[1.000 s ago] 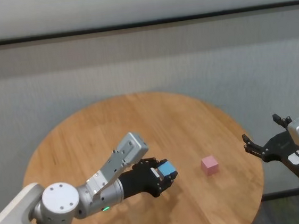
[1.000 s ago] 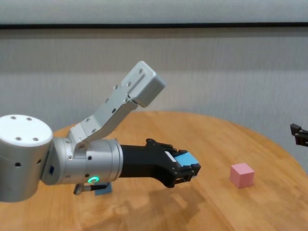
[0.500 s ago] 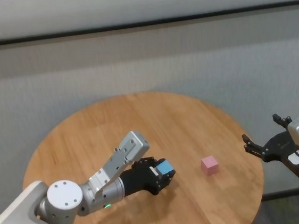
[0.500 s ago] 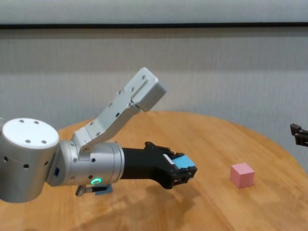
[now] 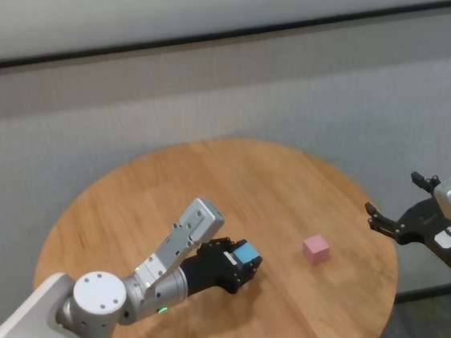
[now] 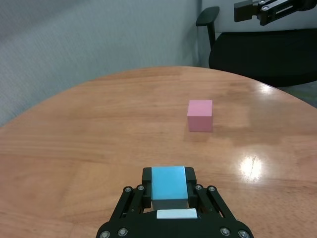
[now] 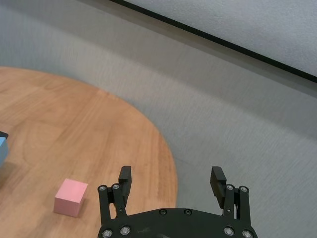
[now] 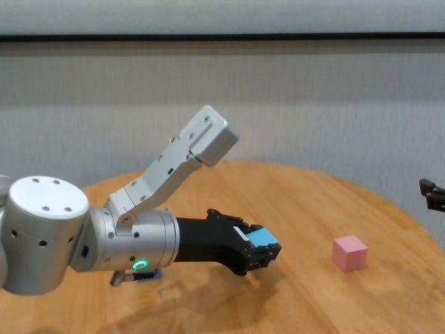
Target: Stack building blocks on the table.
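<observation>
Carrying step: left gripper [image 5: 247, 261] is clamped on a light blue block [image 5: 248, 254], held just above the table [image 5: 209, 171], with the pink block [image 5: 316, 248] the landmark off to its right, apart and near the table's right edge. In the left wrist view the light blue block [image 6: 168, 182] sits square between the two fingers, top face showing, and the pink block [image 6: 200, 115] lies ahead and slightly off the gripper's line. Right gripper [image 7: 171, 186] is parked beyond the table edge past the pink block, fingers spread wide, holding nothing. A second blue piece [image 8: 147, 273] shows under the left forearm on the far side from the pink block; mostly hidden, likely another block. Judgement: a block is in transit; the target is not clear. Next move calls for lowering the held block onto the target, whatever that is, then releasing. Blocks are cubes, so no long axis; held block has one face toward the pink block, which sits flat, slightly turned relative to it.
</observation>
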### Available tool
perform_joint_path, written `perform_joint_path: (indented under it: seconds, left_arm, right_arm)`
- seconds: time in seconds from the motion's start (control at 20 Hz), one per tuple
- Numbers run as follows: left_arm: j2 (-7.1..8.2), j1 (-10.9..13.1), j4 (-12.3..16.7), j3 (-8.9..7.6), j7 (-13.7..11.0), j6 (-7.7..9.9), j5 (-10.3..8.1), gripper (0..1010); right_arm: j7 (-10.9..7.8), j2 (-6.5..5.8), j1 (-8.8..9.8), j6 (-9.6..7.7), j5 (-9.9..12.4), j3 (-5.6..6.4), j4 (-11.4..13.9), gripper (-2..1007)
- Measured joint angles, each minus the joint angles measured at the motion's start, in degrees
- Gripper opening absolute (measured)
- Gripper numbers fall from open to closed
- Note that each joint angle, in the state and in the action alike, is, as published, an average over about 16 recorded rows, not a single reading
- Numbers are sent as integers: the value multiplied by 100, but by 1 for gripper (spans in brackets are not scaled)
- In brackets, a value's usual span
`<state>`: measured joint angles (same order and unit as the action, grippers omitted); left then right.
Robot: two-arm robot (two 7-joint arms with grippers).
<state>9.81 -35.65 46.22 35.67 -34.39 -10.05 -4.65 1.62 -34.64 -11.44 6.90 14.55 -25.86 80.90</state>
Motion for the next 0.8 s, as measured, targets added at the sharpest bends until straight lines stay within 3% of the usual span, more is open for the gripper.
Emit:
perform_joint_path:
  seconds: [0.8]
  left_arm:
    - [-135, -121, -419, -89, 27, -124, 162, 405]
  right_arm:
    - [0, 0, 0, 0, 0, 0, 0, 1005]
